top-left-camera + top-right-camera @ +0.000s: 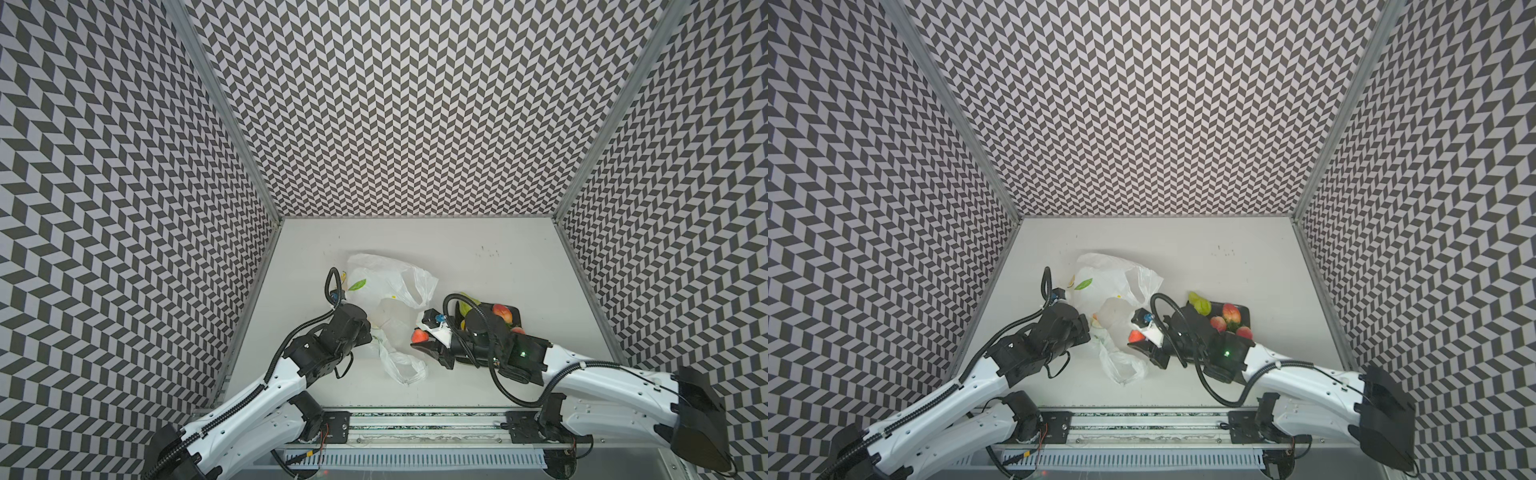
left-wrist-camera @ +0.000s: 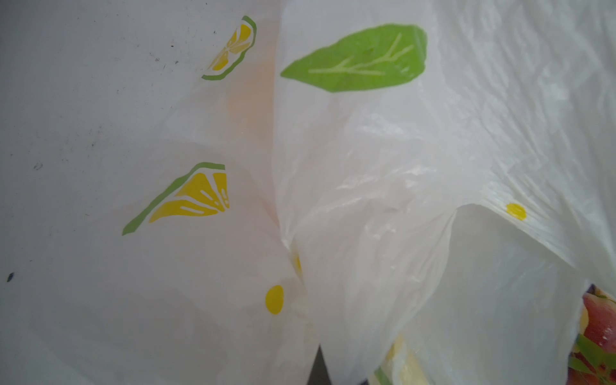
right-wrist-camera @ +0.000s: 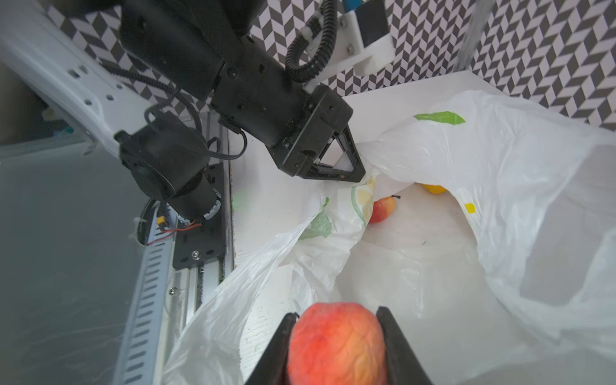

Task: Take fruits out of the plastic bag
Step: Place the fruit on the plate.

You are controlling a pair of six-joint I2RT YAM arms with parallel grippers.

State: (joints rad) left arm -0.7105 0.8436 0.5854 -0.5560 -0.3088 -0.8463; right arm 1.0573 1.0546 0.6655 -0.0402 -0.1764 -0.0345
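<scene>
The white plastic bag (image 1: 386,299) (image 1: 1113,291) printed with lemon slices lies at the middle of the table, its mouth facing the right arm. My left gripper (image 1: 369,329) (image 1: 1089,329) (image 3: 356,173) is shut on the bag's rim and holds the mouth up. In the left wrist view the bag (image 2: 366,150) fills the frame. Just outside the mouth, my right gripper (image 1: 419,337) (image 3: 336,316) is shut on a red-orange peach (image 3: 336,343) (image 1: 1136,336). Inside the bag (image 3: 500,160) lie a small red apple (image 3: 383,208) and a yellow lemon (image 3: 433,189).
A dark square plate (image 1: 516,318) (image 1: 1246,312) sits to the right of the bag, partly under the right arm. It carries a green pear (image 1: 465,309) (image 1: 1200,303) and red-orange peaches (image 1: 503,312) (image 1: 1231,312). Patterned walls enclose the table on three sides.
</scene>
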